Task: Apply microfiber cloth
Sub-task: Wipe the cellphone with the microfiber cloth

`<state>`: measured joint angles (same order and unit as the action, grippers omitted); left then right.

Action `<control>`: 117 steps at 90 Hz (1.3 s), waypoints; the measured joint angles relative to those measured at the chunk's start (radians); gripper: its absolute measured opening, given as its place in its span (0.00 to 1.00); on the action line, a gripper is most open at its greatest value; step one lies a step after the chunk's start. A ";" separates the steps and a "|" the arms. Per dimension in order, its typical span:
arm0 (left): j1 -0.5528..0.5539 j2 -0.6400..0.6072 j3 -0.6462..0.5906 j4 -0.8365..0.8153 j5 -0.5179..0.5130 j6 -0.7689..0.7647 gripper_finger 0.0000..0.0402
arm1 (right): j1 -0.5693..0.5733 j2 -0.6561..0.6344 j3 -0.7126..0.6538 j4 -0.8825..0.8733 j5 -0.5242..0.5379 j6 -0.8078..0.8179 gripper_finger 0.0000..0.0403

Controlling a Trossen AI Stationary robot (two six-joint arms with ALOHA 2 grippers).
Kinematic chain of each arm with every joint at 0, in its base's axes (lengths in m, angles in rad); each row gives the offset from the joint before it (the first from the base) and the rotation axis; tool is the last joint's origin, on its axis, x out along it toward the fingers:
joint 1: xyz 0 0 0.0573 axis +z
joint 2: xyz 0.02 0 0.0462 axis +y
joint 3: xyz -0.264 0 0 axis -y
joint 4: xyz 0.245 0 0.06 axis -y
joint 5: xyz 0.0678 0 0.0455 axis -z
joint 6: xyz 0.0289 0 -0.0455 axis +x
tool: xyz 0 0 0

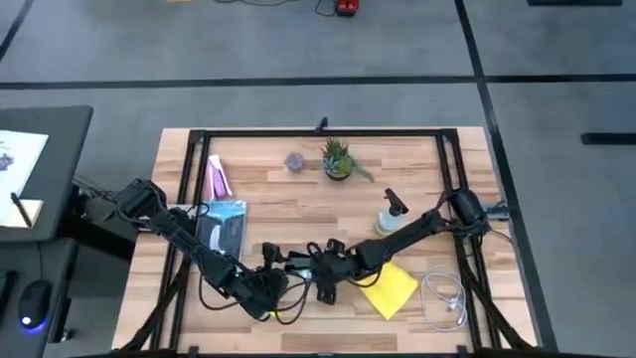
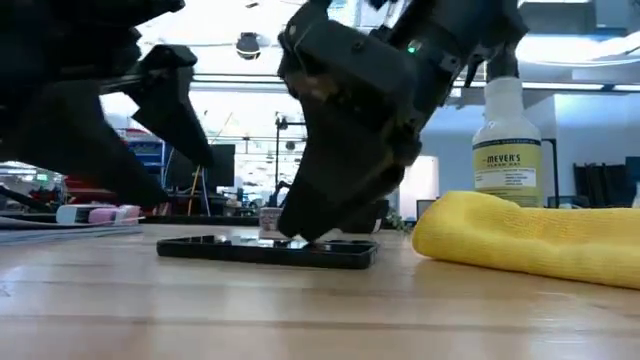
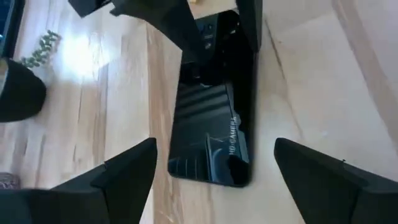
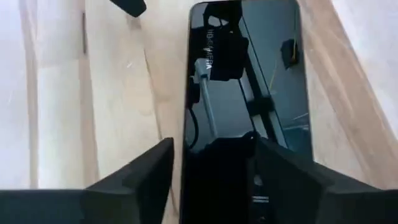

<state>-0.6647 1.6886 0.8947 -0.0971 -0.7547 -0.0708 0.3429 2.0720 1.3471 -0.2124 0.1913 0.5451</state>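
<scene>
Jaws: two sets, both spread and grasping nothing. Right gripper (image 4: 211, 180), one: jaws released, over one end of the smartphone (image 4: 245, 93), one finger by a long edge and the other above the screen; the low view shows it down at the phone's end, though whether it touches the glass cannot be told. Left gripper (image 3: 214, 180), one: jaws wide apart, above the opposite end of the smartphone, facing the right gripper across it. Smartphone, one: black, glossy, lying flat on the tabletop (image 1: 298, 204), screen reflecting the arm above. Microfiber cloth (image 1: 389, 289), one: bright yellow, rumpled, resting on the tabletop just beside the smartphone on the right arm's side, not held by either gripper; in the low view it sits as a soft heap near the phone's end. Spray bottle (image 1: 390, 215), one: pale body with dark trigger head, upright, beyond the cloth from the smartphone. Potted plant (image 1: 338, 159), one: small, green, well apart from the smartphone toward the far edge. Small round grey object (image 1: 295, 161), one: just beside the plant. Pink item (image 1: 218, 177), one: long and slim, well apart from the smartphone on the left arm's side. Blue-and-white flat packet (image 1: 223, 227), one: next to the pink item. White cable (image 1: 447, 298), one: coiled loosely, past the cloth from the smartphone.
</scene>
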 joint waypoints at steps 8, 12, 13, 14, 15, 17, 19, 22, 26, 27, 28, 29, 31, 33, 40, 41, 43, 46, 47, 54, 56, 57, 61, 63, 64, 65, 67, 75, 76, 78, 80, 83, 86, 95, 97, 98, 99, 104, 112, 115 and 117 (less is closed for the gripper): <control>0.006 0.000 0.000 0.002 0.002 0.006 0.77 | -0.009 -0.002 0.000 0.003 0.000 -0.001 0.40; 0.007 0.000 0.000 0.000 0.013 0.006 0.77 | -0.012 -0.002 0.001 0.004 0.001 -0.015 0.37; 0.007 0.000 0.000 0.000 0.015 0.006 0.77 | -0.012 -0.002 0.001 0.004 0.001 -0.020 0.36; 0.007 0.000 0.000 0.000 0.016 0.006 0.77 | -0.012 -0.002 0.001 0.005 0.001 -0.026 0.35; 0.007 0.000 0.000 -0.001 0.017 0.006 0.77 | -0.012 -0.002 0.001 0.007 0.002 -0.033 0.35; 0.007 0.000 0.000 -0.001 0.017 0.006 0.77 | -0.012 -0.002 0.001 0.011 0.002 -0.051 0.33; 0.007 0.000 0.000 -0.003 0.017 0.005 0.77 | -0.011 -0.002 0.001 0.016 0.002 -0.072 0.32; 0.006 0.000 0.000 -0.004 0.017 0.002 0.77 | -0.007 -0.006 0.002 0.018 0.001 -0.103 0.31; 0.005 0.000 0.000 -0.005 0.017 -0.001 0.77 | 0.000 -0.019 0.002 -0.001 0.001 -0.146 0.30; 0.005 0.000 0.000 -0.005 0.017 -0.001 0.77 | 0.002 -0.023 0.002 -0.006 0.001 -0.154 0.30; 0.005 0.000 0.000 -0.005 0.018 -0.001 0.77 | 0.004 -0.026 0.002 -0.009 0.002 -0.161 0.30; 0.005 0.000 0.000 -0.005 0.018 -0.001 0.77 | 0.006 -0.029 0.002 -0.011 0.002 -0.165 0.30; 0.005 0.000 0.000 -0.005 0.020 -0.002 0.77 | 0.011 -0.038 0.003 -0.011 0.010 -0.169 0.30; 0.006 0.000 0.000 -0.003 0.023 -0.002 0.77 | 0.018 -0.048 0.003 -0.017 0.024 -0.169 0.30; 0.017 0.015 0.000 0.022 0.043 0.007 0.77 | 0.050 -0.091 0.004 -0.071 0.110 -0.149 0.30; 0.018 0.018 0.000 0.024 0.048 0.012 0.77 | 0.055 -0.097 0.004 -0.078 0.125 -0.144 0.30; 0.021 0.026 0.000 0.030 0.059 0.025 0.77 | 0.067 -0.110 0.004 -0.090 0.157 -0.133 0.30; 0.032 0.040 0.000 0.044 0.084 0.051 0.77 | 0.084 -0.128 0.004 -0.109 0.203 -0.116 0.30; 0.036 0.046 0.000 0.052 0.093 0.060 0.77 | 0.089 -0.132 0.004 -0.116 0.218 -0.109 0.30; 0.065 0.086 0.000 0.086 0.144 0.126 0.77 | 0.126 -0.156 0.005 -0.135 0.291 -0.055 0.30; 0.076 0.098 0.000 0.089 0.154 0.139 0.77 | 0.135 -0.157 0.005 -0.139 0.298 -0.042 0.30; 0.081 0.101 0.000 0.095 0.156 0.142 0.77 | 0.139 -0.157 0.005 -0.139 0.300 -0.036 0.30; 0.100 0.112 0.002 0.109 0.164 0.158 0.77 | 0.151 -0.155 0.005 -0.141 0.294 -0.018 0.30; 0.108 0.117 0.002 0.110 0.168 0.158 0.77 | 0.155 -0.153 0.005 -0.145 0.283 -0.013 0.30; 0.113 0.119 0.002 0.110 0.171 0.159 0.77 | 0.158 -0.153 0.005 -0.148 0.276 -0.009 0.30; 0.118 0.122 0.003 0.110 0.176 0.159 0.77 | 0.160 -0.152 0.005 -0.151 0.268 -0.005 0.30; 0.127 0.124 0.004 0.111 0.186 0.155 0.77 | 0.165 -0.146 0.005 -0.156 0.254 0.005 0.30; 0.154 0.126 0.013 0.112 0.230 0.141 0.77 | 0.175 -0.113 0.005 -0.155 0.209 0.037 0.30; 0.155 0.126 0.014 0.111 0.234 0.139 0.77 | 0.176 -0.108 0.005 -0.156 0.207 0.038 0.30; 0.159 0.127 0.017 0.110 0.242 0.137 0.77 | 0.180 -0.099 0.005 -0.155 0.201 0.038 0.30; 0.162 0.127 0.021 0.110 0.252 0.138 0.77 | 0.184 -0.088 0.005 -0.151 0.198 0.037 0.31; 0.166 0.127 0.027 0.110 0.266 0.140 0.77 | 0.188 -0.076 0.004 -0.144 0.197 0.033 0.31; 0.169 0.127 0.030 0.109 0.285 0.147 0.77 | 0.189 -0.067 0.004 -0.140 0.196 0.031 0.32; 0.182 0.128 0.034 0.107 0.322 0.159 0.77 | 0.188 -0.053 0.004 -0.126 0.167 0.025 0.37; 0.186 0.125 0.034 0.104 0.327 0.156 0.77 | 0.189 -0.052 0.004 -0.121 0.158 0.021 0.38; 0.187 0.122 0.034 0.101 0.331 0.152 0.77 | 0.191 -0.052 0.004 -0.118 0.153 0.018 0.38; 0.189 0.119 0.034 0.096 0.335 0.148 0.77 | 0.191 -0.052 0.004 -0.115 0.144 0.015 0.39; 0.204 0.097 0.037 0.065 0.383 0.114 0.77 | 0.193 -0.053 0.005 -0.100 0.123 0.009 0.41; 0.240 0.048 0.048 0.040 0.477 0.066 0.77 | 0.188 -0.053 0.005 -0.102 0.105 0.028 0.41; 0.255 0.027 0.049 0.049 0.494 0.064 0.77 | 0.183 -0.053 0.005 -0.102 0.092 0.029 0.41; 0.265 0.015 0.051 0.049 0.501 0.066 0.77 | 0.179 -0.049 0.005 -0.097 0.088 0.029 0.41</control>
<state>-0.3993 1.7035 0.9462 -0.0476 -0.2539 -0.0047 0.5217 2.0232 1.3520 -0.3098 0.2792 0.5743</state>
